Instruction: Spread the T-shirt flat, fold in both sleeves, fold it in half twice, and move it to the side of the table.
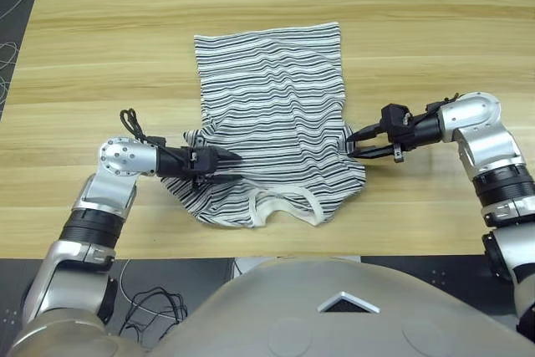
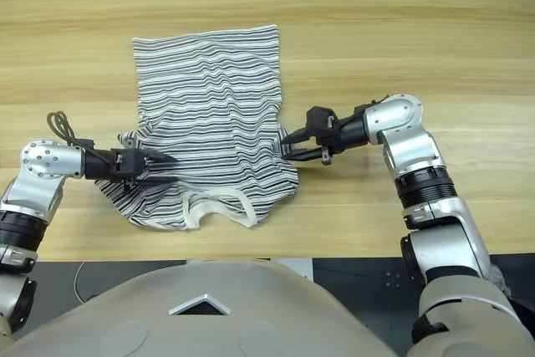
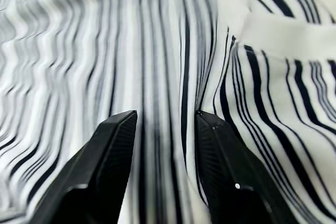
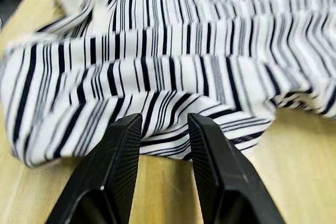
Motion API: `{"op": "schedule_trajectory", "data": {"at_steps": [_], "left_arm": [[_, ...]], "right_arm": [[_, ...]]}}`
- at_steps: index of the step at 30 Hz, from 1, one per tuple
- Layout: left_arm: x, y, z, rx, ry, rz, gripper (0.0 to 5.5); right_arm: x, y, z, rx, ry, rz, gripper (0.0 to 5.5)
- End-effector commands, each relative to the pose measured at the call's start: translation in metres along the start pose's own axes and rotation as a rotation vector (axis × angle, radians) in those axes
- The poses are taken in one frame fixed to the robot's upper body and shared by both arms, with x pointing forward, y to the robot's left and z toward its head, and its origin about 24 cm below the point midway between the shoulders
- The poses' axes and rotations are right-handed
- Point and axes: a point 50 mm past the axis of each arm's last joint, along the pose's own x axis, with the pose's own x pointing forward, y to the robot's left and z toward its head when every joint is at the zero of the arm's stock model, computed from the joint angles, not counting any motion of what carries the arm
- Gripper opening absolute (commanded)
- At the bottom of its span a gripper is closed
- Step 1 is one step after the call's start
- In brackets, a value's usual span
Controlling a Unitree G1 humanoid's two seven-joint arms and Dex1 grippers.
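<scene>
T-shirt (image 1: 272, 98) on table (image 1: 435, 22), centre; left gripper (image 1: 238, 166) over its near-left part, right gripper (image 1: 351, 145) beside near-right edge.

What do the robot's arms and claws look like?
The left arm and right arm are silver with black ribbed rings. A looped black cable sits at the left wrist. The left gripper and right gripper are black, each with two tapering, ridged fingers.

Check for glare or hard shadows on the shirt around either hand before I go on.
Left eye view: light falls evenly on the T-shirt, no harsh glare on the table, only a soft shadow under the right hand. Left wrist view: the cloth ahead of the left hand is evenly lit. Right wrist view: a thin shadow runs under the shirt's edge.
</scene>
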Motion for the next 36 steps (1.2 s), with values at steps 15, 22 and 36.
{"op": "schedule_trajectory", "data": {"at_steps": [15,22,36], "left_arm": [[-0.044,-0.033,-0.053,-0.164,0.289,-0.041,1.98],[-0.036,-0.028,-0.035,-0.118,0.201,-0.038,1.98],[-0.023,-0.055,0.058,0.065,0.012,-0.200,1.98]], "right_arm": [[-0.014,-0.005,-0.012,-0.438,0.493,-0.025,1.59],[-0.043,0.014,0.000,-0.359,0.505,0.085,1.59],[-0.071,-0.005,0.030,-0.373,0.435,-0.067,1.59]]}}
